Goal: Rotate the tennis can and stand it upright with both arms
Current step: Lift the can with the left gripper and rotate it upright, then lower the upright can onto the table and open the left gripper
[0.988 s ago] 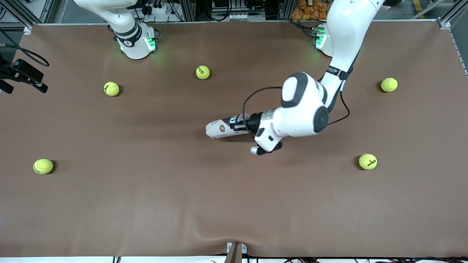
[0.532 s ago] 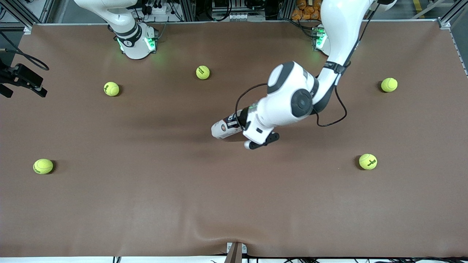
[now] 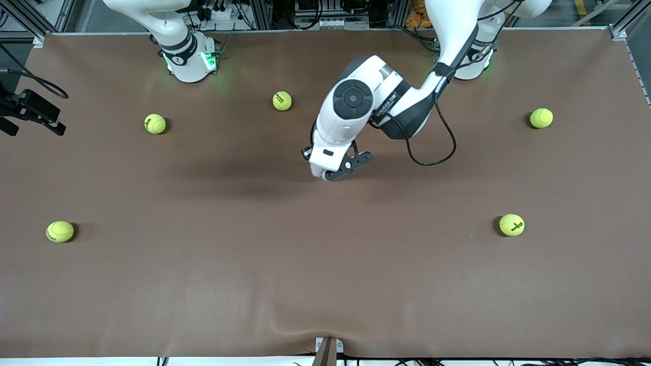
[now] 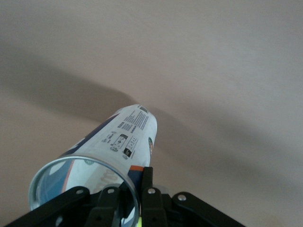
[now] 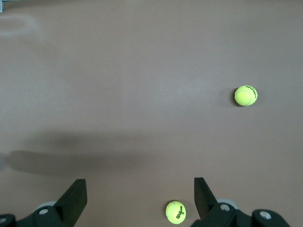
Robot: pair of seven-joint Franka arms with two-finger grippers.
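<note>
The tennis can (image 4: 124, 137), with a white and dark-blue label and a silvery open rim, shows in the left wrist view. My left gripper (image 4: 137, 178) is shut on its rim wall, one finger inside and one outside. The can's closed end points down at the brown table (image 4: 227, 71). In the front view the can is hidden under the left arm's wrist (image 3: 333, 152) over the middle of the table. My right gripper (image 5: 139, 189) is open and empty, high over the table, and waits.
Several yellow-green balls lie on the table: one (image 3: 282, 100) near the right arm's base, others (image 3: 155, 123) (image 3: 60, 231) toward the right arm's end, and two (image 3: 541, 118) (image 3: 511, 224) toward the left arm's end. Two balls (image 5: 246, 95) (image 5: 175, 212) show below the right gripper.
The left arm swung its wrist from a slant to pointing more steeply down and moved toward the bases. The can, seen held aslant in the air before, is now hidden under the hand.
</note>
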